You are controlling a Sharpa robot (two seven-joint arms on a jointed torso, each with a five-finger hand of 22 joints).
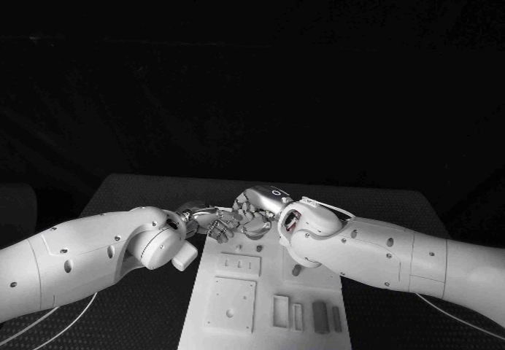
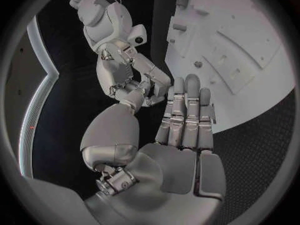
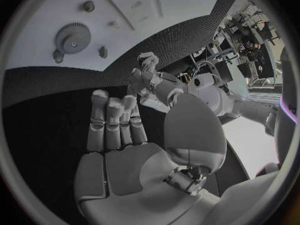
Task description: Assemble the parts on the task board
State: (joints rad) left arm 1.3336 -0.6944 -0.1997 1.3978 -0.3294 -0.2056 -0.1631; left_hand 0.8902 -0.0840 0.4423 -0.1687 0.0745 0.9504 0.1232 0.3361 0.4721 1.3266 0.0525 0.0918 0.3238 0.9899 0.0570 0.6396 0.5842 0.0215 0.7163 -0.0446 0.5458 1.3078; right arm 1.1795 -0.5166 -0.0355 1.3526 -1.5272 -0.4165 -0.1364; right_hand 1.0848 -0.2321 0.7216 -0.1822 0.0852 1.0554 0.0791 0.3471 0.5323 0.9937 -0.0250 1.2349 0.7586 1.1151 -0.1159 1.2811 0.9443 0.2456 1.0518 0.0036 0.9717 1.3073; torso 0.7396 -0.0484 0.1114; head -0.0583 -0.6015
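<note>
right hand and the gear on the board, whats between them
Nothing stands between them. In the right wrist view the right hand is partly closed near the board's far end; beyond it comes the board's edge, then the gear.

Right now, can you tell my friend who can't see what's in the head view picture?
Two white robot arms reach in from both sides, and the silver left hand and right hand meet close together over the far end of the white task board. The board lies on a black table, and small grey parts lie near its front edge.
</note>
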